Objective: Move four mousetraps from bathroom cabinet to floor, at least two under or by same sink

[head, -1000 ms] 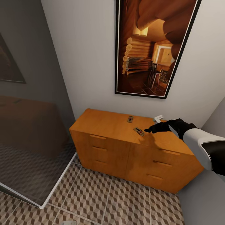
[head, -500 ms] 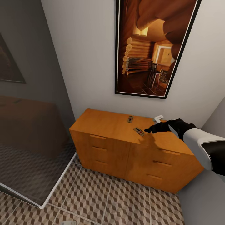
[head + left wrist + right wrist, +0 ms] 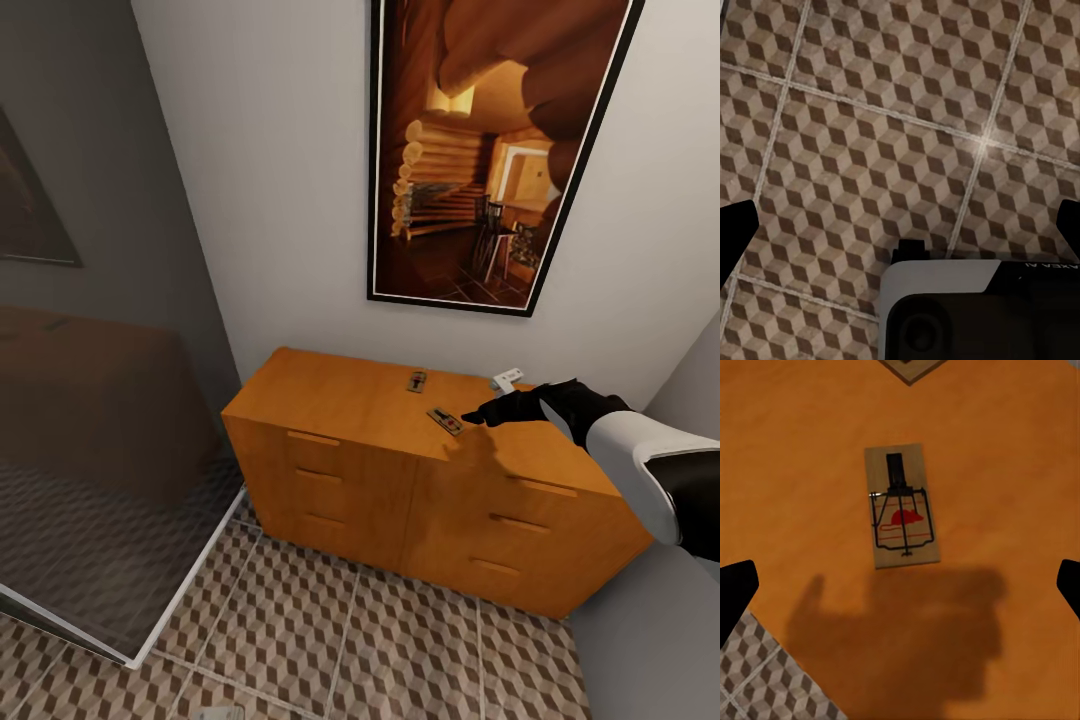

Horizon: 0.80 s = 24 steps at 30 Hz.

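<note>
Glass shower screen [image 3: 90, 450] at 9 o'clock, patterned tile floor [image 3: 330, 640] at 6. Orange cabinet [image 3: 400, 480] centre against the wall, framed picture [image 3: 490, 150] above at 12. Two mousetraps flat on the cabinet top: far one [image 3: 417, 381], near one [image 3: 444, 420] close to the front edge. Right gripper [image 3: 480, 415] at 3 o'clock hovers just beside the near trap [image 3: 902, 516], fingers spread wide, nothing held. Left gripper [image 3: 900, 232] spread wide over the floor [image 3: 870, 135], nothing held.
</note>
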### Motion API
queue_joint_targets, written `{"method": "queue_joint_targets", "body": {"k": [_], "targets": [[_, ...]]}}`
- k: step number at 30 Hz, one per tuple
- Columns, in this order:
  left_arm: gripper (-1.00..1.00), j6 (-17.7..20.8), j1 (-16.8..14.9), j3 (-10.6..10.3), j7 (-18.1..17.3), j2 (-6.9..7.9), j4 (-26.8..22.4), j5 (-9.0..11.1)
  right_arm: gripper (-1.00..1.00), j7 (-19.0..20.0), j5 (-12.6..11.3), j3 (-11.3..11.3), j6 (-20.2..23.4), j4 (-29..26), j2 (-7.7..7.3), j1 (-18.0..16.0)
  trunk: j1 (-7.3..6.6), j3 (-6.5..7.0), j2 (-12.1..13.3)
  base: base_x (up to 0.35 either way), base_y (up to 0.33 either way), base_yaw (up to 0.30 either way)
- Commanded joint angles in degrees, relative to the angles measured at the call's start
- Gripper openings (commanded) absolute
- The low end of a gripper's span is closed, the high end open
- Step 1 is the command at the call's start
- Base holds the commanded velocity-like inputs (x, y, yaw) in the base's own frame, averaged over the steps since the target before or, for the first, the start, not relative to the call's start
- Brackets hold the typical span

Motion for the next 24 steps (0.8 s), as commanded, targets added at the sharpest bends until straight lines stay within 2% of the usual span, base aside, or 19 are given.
{"method": "queue_joint_targets", "body": {"k": [1,6,15,24], "targets": [[1.00,-0.4,-0.1,-0.5,0.1,-0.04,0.2,0.3,1.00,0.3,0.5,-0.3,0.3,-0.1,-0.05,0.0,0.03,-0.11,-0.1,0.000,0.000,0.000],[1.00,-0.4,-0.1,-0.5,0.1,-0.04,0.2,0.2,1.00,0.4,-0.6,-0.3,0.3,-0.2,-0.09,0.0,0.03,-0.11,-0.1,0.000,0.000,0.000],[1.00,-0.4,-0.1,-0.5,0.1,-0.04,0.2,0.3,1.00,0.5,-4.6,-0.3,0.3,-0.2,-0.17,0.0,0.03,-0.11,-0.1,0.000,0.000,0.000],[1.00,-0.4,-0.1,-0.5,0.1,-0.04,0.2,0.3,1.00,3.0,-5.9,-0.3,0.3,-0.2,-0.23,0.0,0.03,-0.11,-0.1,0.000,0.000,0.000]]}}
